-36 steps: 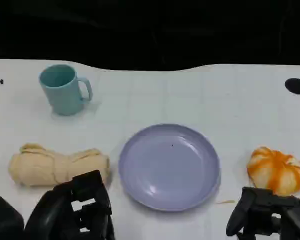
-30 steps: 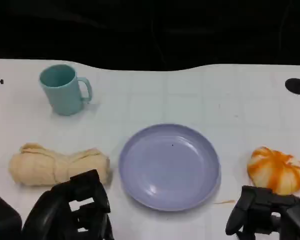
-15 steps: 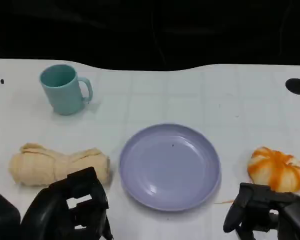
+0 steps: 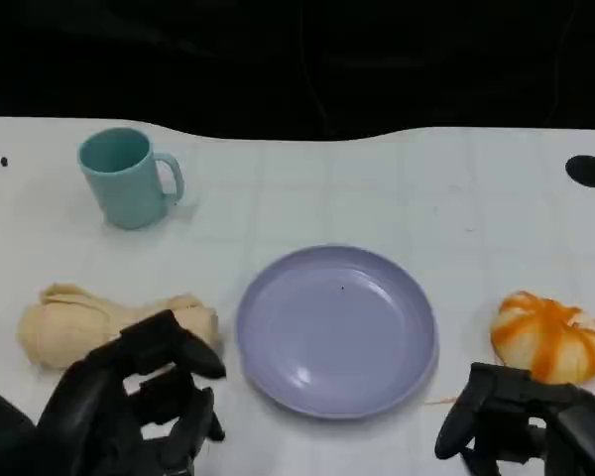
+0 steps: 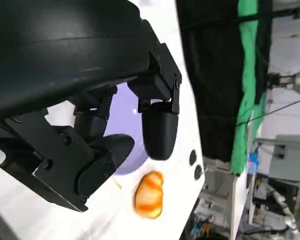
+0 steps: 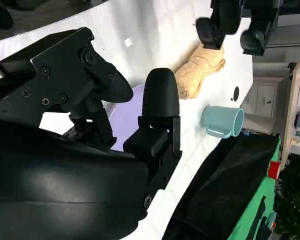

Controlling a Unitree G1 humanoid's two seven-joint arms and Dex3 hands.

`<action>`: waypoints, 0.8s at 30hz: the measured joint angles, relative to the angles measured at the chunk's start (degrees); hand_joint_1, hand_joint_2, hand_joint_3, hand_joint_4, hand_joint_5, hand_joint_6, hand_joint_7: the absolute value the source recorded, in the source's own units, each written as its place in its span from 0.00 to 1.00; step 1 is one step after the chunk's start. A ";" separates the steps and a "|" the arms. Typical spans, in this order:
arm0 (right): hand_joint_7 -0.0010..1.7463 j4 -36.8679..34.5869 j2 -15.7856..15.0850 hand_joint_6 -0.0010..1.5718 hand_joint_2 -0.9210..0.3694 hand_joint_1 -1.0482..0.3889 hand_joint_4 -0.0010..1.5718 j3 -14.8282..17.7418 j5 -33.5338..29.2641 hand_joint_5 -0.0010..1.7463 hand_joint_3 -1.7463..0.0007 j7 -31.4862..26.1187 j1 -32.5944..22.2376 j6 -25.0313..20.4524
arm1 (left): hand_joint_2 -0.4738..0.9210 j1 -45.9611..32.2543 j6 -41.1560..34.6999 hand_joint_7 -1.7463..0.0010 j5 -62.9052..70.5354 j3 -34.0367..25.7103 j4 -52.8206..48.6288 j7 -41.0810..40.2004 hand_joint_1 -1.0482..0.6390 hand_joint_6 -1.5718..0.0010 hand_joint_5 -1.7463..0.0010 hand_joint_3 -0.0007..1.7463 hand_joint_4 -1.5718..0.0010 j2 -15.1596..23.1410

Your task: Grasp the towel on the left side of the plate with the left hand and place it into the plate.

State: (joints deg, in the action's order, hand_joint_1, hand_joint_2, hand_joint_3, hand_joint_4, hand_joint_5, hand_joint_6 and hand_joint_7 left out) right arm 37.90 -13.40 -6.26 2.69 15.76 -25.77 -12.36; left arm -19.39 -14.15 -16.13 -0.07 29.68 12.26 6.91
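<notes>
Approach step: left hand [image 4: 129,402], fingers slightly open & empty, hovers near towel [image 4: 89,322], left of plate [image 4: 335,329]; next, lower & close.

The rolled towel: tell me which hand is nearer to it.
Left. The left hand hangs just in front of the towel, its fingers overlapping the roll's near edge in the head view. The right hand sits far across, beyond the plate, near the orange pumpkin.
</notes>
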 measured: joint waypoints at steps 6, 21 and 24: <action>0.84 1.11 0.00 0.40 0.28 0.73 0.47 -0.07 0.00 1.00 0.33 -0.19 -0.11 -0.55 | 0.99 0.60 7.60 0.83 8.98 -0.10 -0.18 -0.98 0.48 0.68 0.48 0.13 0.71 1.07; 0.86 1.77 -0.01 0.39 0.28 0.72 0.47 -0.16 0.00 1.00 0.33 -0.41 -0.02 -1.77 | 0.98 8.56 4.22 0.99 40.50 -0.51 4.99 1.45 0.35 0.77 0.72 0.00 0.85 17.23; 0.86 1.92 -0.02 0.39 0.28 0.72 0.47 -0.14 0.02 1.00 0.34 -0.43 -0.17 -1.78 | 0.96 11.61 3.10 0.99 51.01 2.40 4.08 2.47 0.33 0.76 0.73 0.00 0.84 20.95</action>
State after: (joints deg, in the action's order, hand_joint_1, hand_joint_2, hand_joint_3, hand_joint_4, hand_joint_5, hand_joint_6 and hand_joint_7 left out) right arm 39.82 -13.42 -6.40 2.71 15.33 -25.95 -14.14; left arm -7.78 -11.05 34.89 2.33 33.76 14.73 27.86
